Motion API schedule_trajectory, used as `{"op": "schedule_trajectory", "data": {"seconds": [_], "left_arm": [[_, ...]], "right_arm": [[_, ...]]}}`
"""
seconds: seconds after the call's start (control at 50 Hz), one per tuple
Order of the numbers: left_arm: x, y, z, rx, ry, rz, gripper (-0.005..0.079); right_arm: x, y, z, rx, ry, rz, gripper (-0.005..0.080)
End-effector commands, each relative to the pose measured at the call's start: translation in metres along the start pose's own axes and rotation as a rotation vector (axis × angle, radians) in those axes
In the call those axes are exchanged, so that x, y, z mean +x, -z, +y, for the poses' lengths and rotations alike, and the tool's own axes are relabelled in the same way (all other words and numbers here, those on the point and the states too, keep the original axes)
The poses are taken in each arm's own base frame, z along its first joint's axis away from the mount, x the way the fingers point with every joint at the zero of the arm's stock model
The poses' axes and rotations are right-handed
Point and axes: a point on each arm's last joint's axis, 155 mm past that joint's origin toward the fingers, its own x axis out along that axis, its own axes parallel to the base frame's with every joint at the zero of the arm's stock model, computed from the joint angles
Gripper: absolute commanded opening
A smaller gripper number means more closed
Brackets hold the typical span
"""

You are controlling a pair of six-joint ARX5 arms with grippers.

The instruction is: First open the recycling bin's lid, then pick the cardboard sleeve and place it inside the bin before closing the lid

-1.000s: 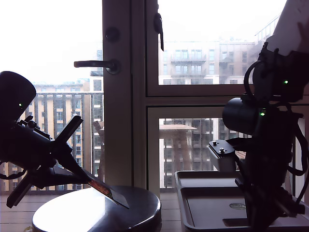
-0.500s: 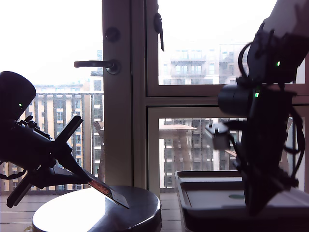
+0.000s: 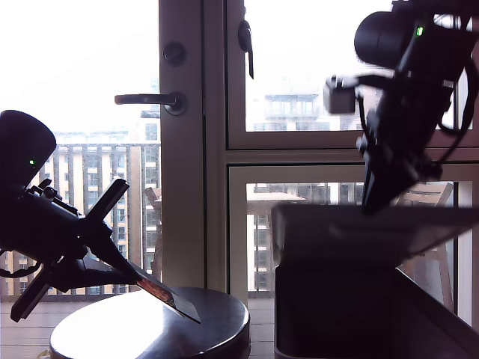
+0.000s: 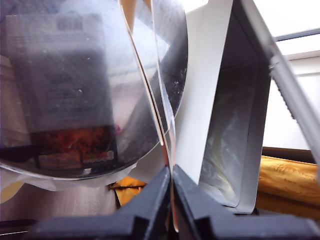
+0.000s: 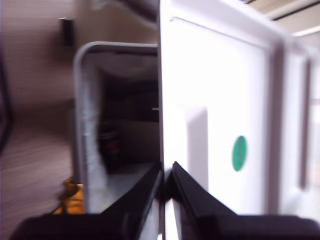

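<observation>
One recycling bin (image 3: pixel 352 314), exterior view's right, open. One lid (image 3: pixel 374 228) lifted above it, edge clamped in my second gripper (image 5: pixel 166 176). One round table (image 3: pixel 150 329). One cardboard sleeve (image 3: pixel 168 295), tilted, corner on table, pinched by my first gripper (image 4: pixel 170 182).

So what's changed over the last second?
My second gripper has risen, lifting the lid by its edge: it lay flat on the bin and now stands raised off it, the bin open. My first gripper stayed put, clamped on the sleeve, whose far end rests on the round table.
</observation>
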Motion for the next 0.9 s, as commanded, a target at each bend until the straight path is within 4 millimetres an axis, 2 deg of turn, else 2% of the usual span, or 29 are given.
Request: {"op": "schedule_trajectory", "data": {"seconds": [0.0, 0.14, 0.36, 0.6, 0.88], "left_arm": [[-0.002, -0.001, -0.005, 0.012, 0.016, -0.003, -0.0024], [-0.002, 0.001, -0.007, 0.014, 0.026, 0.010, -0.0024], [-0.001, 0.002, -0.008, 0.015, 0.032, 0.015, -0.0024], [-0.002, 0.009, -0.016, 0.010, 0.070, 0.054, -0.0024], [0.003, 0.028, -0.042, -0.006, 0.149, 0.110, -0.0024]], "right_arm": [[-0.012, -0.004, -0.018, -0.006, 0.066, 0.002, -0.0010], [-0.019, -0.003, -0.040, -0.002, 0.156, 0.020, -0.0010], [-0.024, -0.004, -0.061, 0.004, 0.246, 0.025, -0.0010], [-0.024, -0.002, -0.061, 0.006, 0.247, 0.034, -0.0010], [-0.024, -0.002, -0.060, 0.006, 0.245, 0.035, -0.0010]]}}
